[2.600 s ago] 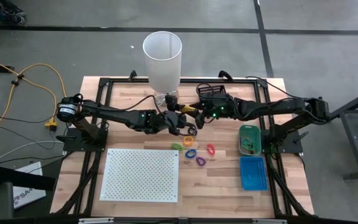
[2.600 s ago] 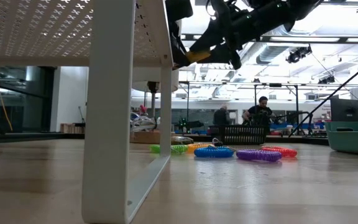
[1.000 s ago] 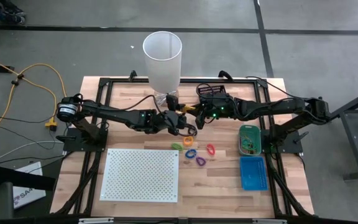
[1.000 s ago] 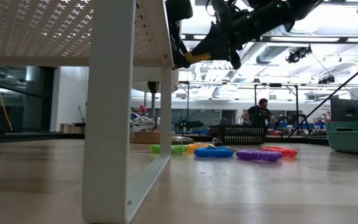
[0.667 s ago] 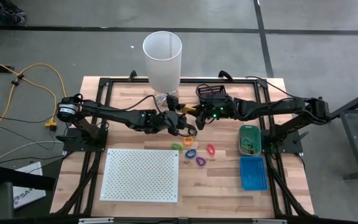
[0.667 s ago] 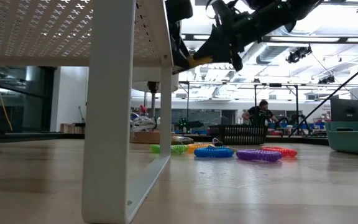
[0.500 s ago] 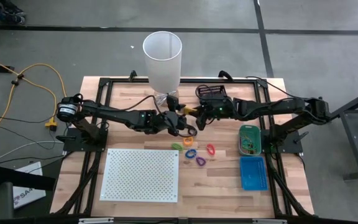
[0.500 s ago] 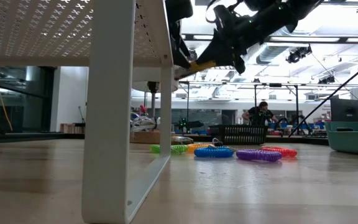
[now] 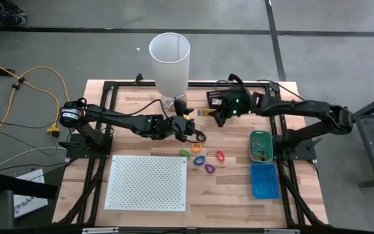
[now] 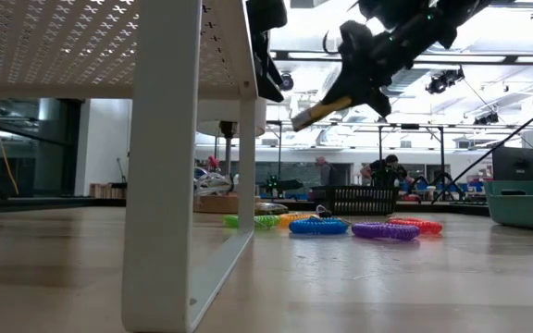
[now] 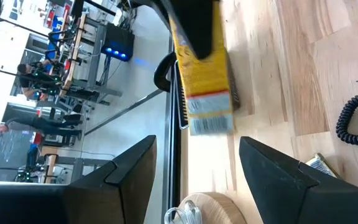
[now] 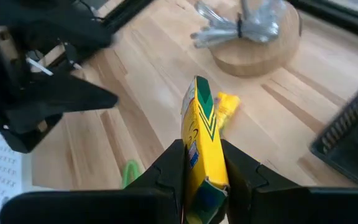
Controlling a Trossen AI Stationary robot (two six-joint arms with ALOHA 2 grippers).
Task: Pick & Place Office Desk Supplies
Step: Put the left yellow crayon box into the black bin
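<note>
Tall white cylinder (image 9: 170, 62) stands upright at table's far edge. White perforated board (image 9: 148, 182) stands on legs near front-left. Blue tray (image 9: 264, 180) front-right, teal tray (image 9: 260, 144) just behind it. Yellow cable (image 9: 34, 91) on floor.

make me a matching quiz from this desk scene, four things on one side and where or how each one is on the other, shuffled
Things:
1. yellow box
2. left hand
3. blue tray
4. white cylinder

Places or states:
A. open, holding nothing, above the table's middle
B. on the table's right side, nearer the front edge than the green tray
C. clamped in the right hand, off the table
D. upright at the table's far edge

Pairs: 1-C, 2-A, 3-B, 4-D
</note>
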